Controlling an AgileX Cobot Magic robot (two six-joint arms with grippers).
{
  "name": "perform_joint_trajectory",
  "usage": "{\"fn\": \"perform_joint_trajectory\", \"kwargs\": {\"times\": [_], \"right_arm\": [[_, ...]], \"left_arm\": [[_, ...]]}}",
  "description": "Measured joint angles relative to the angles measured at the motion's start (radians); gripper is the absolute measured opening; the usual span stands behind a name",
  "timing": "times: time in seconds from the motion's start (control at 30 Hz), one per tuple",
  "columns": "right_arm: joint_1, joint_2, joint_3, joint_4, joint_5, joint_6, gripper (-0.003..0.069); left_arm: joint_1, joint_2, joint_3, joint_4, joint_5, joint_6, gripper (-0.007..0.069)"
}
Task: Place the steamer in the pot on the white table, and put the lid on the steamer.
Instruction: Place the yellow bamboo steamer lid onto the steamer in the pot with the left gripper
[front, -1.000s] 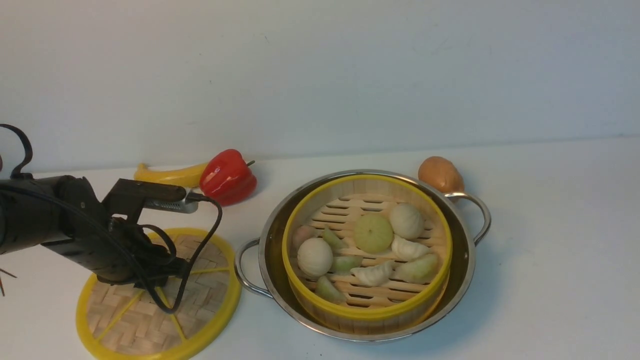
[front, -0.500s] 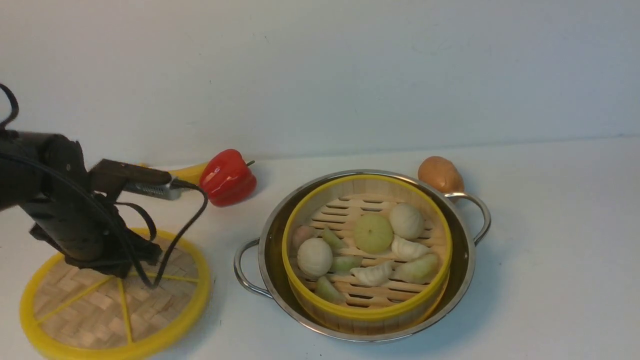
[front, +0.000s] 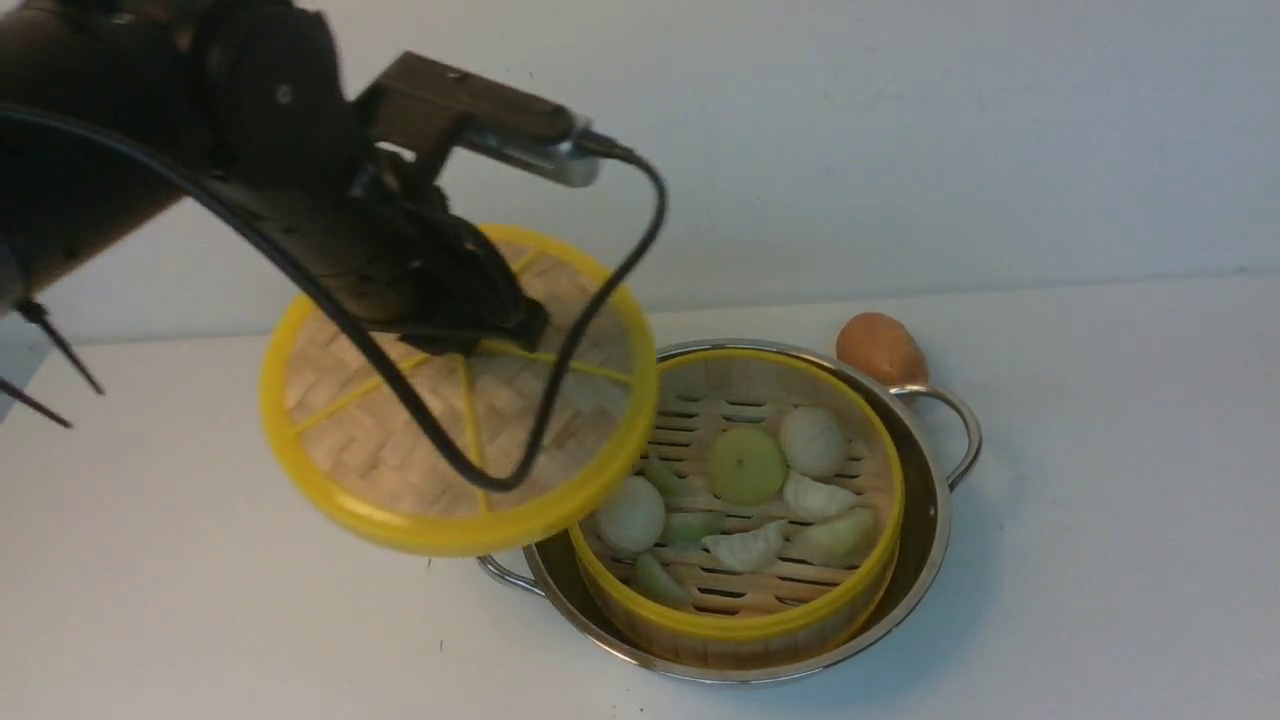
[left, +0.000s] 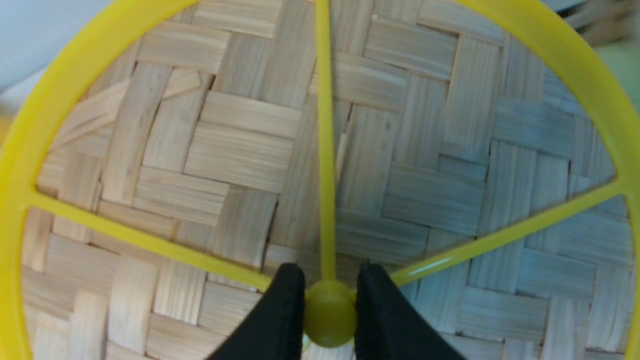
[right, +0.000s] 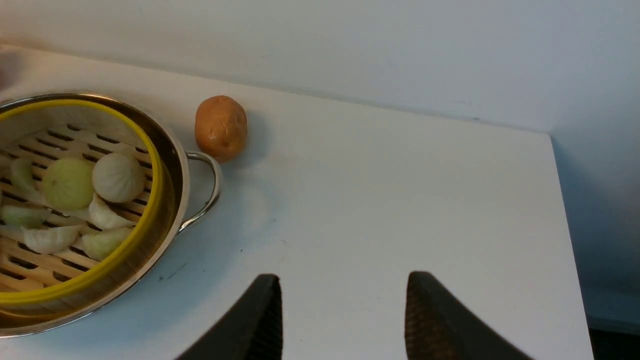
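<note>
The woven lid (front: 400, 440) with its yellow rim hangs tilted in the air, its right edge overlapping the left side of the steamer (front: 740, 620). My left gripper (front: 500, 335) is shut on the lid's yellow centre knob (left: 327, 312), one black finger on each side of it. The steamer, holding toy dumplings and buns, sits inside the shiny pot (front: 930, 560) on the white table (front: 1100, 500). In the right wrist view the steamer (right: 125, 250) and pot (right: 175, 165) lie to one side of my right gripper (right: 342, 287), which stands open over bare table.
A brown potato (front: 880, 348) lies just behind the pot's right handle (front: 955, 420). The table's right edge (right: 565, 210) shows in the right wrist view, with a wall behind the table.
My left arm has lifted the lid off the table at the left and carried it up and to the right, over the pot's left side. The pepper and banana are now hidden behind it.
</note>
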Motion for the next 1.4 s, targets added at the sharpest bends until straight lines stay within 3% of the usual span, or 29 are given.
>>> {"fn": "perform_joint_trajectory", "kwargs": {"times": [0.4,0.9,1.4], "right_arm": [[0.003,-0.058,0.0,-0.001,0.0,0.0,0.0347],[0.044,-0.058,0.0,-0.009,0.0,0.0,0.0347],[0.044,-0.058,0.0,-0.009,0.0,0.0,0.0347]], "left_arm": [[-0.146,0.214,-0.12,-0.052,-0.102,-0.039,0.0118],[-0.154,0.255,-0.123,-0.215,-0.156,0.031,0.0118],[-0.154,0.32,-0.128,-0.19,-0.153,0.022,0.0118]]}}
